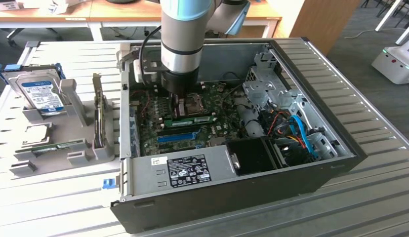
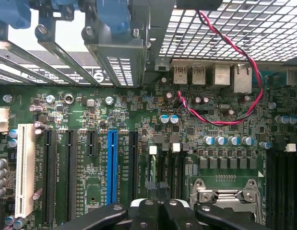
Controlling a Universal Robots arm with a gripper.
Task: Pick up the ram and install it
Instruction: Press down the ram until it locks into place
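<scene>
The ram (image 1: 192, 120) stands upright on the green motherboard (image 1: 214, 106), seated in a slot right below my gripper (image 2: 160, 211), deep inside the open computer case (image 1: 310, 177). From my wrist, my black fingers (image 2: 148, 213) look pressed together over a thin dark edge between them, above the memory slots beside the blue slot (image 2: 112, 165). Outside the case, on the exterior view's left, a hard drive (image 1: 41, 94) stands in the grey rack (image 1: 60, 148).
</scene>
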